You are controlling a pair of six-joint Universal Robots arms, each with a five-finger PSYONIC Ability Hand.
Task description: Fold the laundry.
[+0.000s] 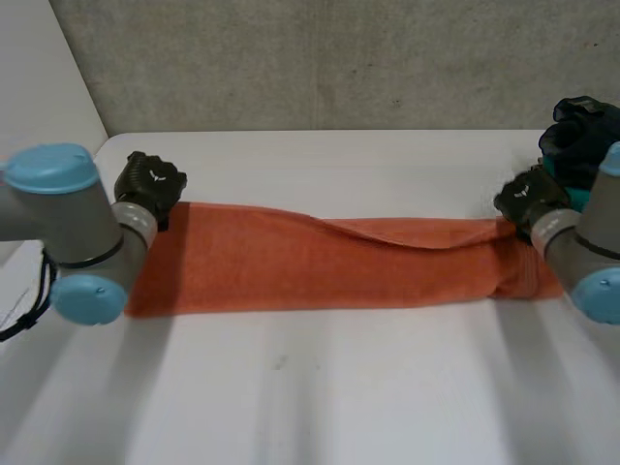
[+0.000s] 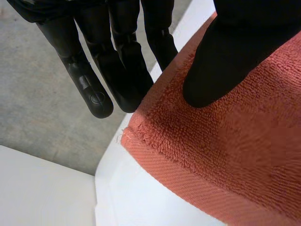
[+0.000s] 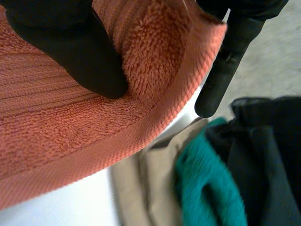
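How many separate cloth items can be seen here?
4: the orange towel stretched across the table, and a beige cloth, a teal cloth and a dark cloth heaped beside the right hand. More may be hidden underneath.

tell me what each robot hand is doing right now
left robot hand: closed on the towel, thumb and fingers pinching one corner
right robot hand: closed on the towel, pinching a corner at the other end

On my feed the arms [image 1: 73, 221] are chunky grey tubes with light-blue caps [image 1: 50, 168]. The left hand [image 1: 148, 186] and right hand [image 1: 528, 197] are matte black, and the smooth fingers [image 2: 89, 87] include one with a tiny round mark.
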